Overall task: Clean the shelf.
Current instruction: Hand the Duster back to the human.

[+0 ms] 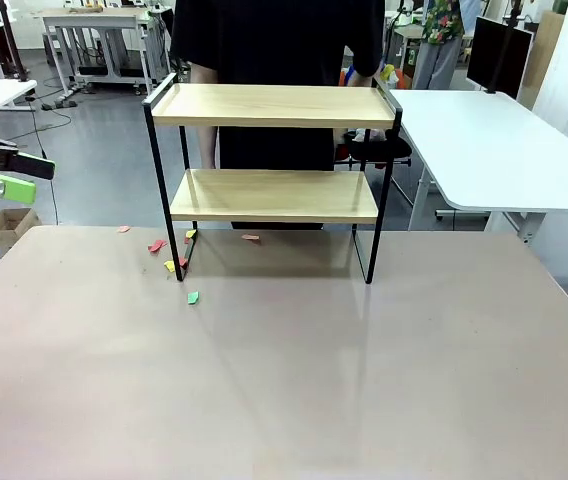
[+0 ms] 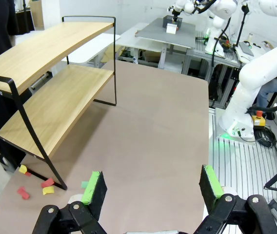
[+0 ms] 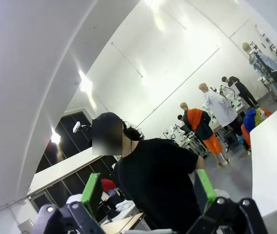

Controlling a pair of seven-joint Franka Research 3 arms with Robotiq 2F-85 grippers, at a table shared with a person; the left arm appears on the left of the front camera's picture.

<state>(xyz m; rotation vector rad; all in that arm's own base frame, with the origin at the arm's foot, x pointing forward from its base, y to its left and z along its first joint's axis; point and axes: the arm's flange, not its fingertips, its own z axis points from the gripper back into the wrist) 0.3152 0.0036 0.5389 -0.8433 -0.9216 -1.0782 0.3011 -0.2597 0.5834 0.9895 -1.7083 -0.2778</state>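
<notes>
The shelf (image 1: 272, 190), two light wooden boards in a thin black frame, stands at the far middle of the brown table (image 1: 284, 370); both boards look bare. Small coloured scraps (image 1: 169, 255) lie on the table by its front left leg. In the left wrist view the shelf (image 2: 50, 92) is at the left with scraps (image 2: 33, 187) near its leg. My left gripper (image 2: 150, 190) is open above the table, seen at the far left edge in the front view (image 1: 4, 178). My right gripper (image 3: 146, 192) is open, pointing up at the person (image 3: 158, 185).
A person in black (image 1: 274, 40) stands right behind the shelf. A white table (image 1: 494, 140) sits at the back right. A single green scrap (image 1: 193, 297) lies further toward me. The right arm's white base (image 2: 246, 92) stands past the table's edge.
</notes>
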